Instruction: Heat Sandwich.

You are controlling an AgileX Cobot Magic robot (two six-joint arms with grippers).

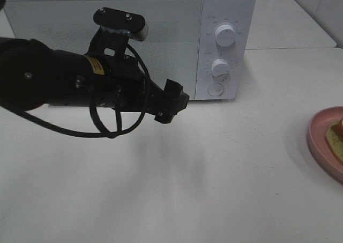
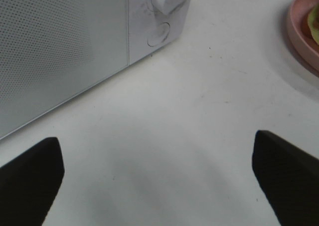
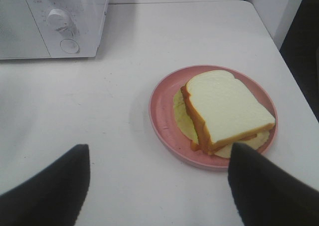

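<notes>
Landmark: the white microwave (image 1: 128,39), door closed, at the back of the white tabletop (image 1: 214,184).

- Microwave control panel on its right side: upper knob (image 1: 225,35), lower knob (image 1: 220,67), round button (image 1: 216,89) below them. Perforated door front fills much of the left wrist view (image 2: 55,46).
- Left arm (image 1: 48,76) reaches across in front of the microwave door, black, with a loop of black cable (image 1: 115,111) hanging from it. Its wrist camera mount (image 1: 120,23) stands up in front of the door.
- Left tool (image 2: 159,178): the two dark fingers (image 2: 30,181) stand wide apart, nothing between them, only bare tabletop. It hangs in front of the microwave's lower right corner, near the round button (whether it touches the tabletop cannot be told).
- Right tool (image 3: 159,186): fingers (image 3: 50,191) also spread apart, empty. It sits well to the right of the microwave, on the near side of the plate, not touching the plate.
- Sandwich (image 3: 224,109): white bread with brown crust, pale yellow-green filling showing at the edges and a reddish layer underneath. It lies on the round pink plate (image 3: 162,111), well to the right of the microwave and forward of it. In the high view only a sliver of plate and sandwich (image 1: 336,133) shows at the right edge.
- Plate sits flat on the tabletop, apart from both tools and from the microwave.
- A second white surface (image 1: 289,17) lies behind and to the right of the microwave.
</notes>
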